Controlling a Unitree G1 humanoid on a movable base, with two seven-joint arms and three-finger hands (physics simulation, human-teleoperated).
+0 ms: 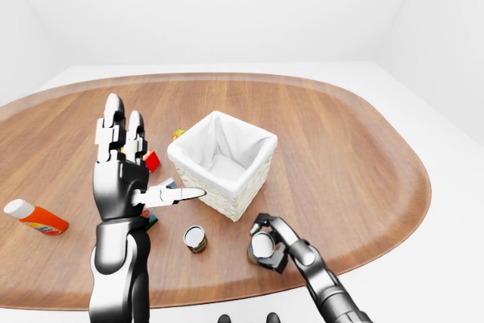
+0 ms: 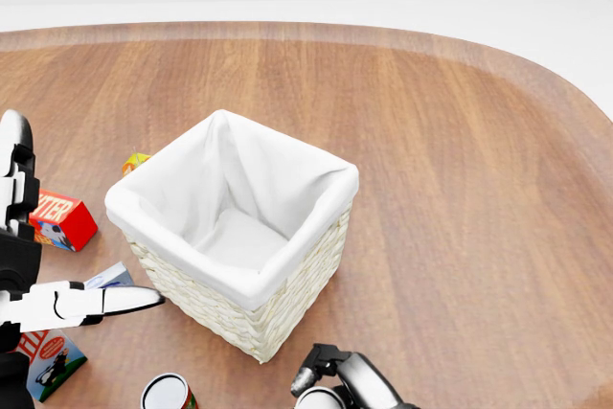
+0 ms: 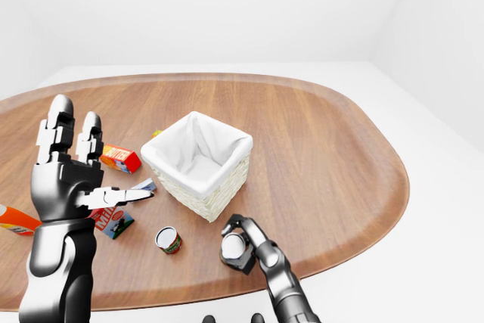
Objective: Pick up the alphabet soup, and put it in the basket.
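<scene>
Alphabet soup (image 1: 262, 245) upright on surface (image 1: 355, 156), near side of basket (image 1: 223, 160), w/ right hand (image 1: 269, 241) fingers curled round it. Left hand (image 1: 125, 172) raised left of basket, fingers spread, holding nothing.

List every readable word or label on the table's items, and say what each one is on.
"TTER": white letters on the red box, start hidden behind the left hand.
Carton at the head view's bottom left: print too small.
Both cans and the orange bottle: labels unreadable.
</scene>
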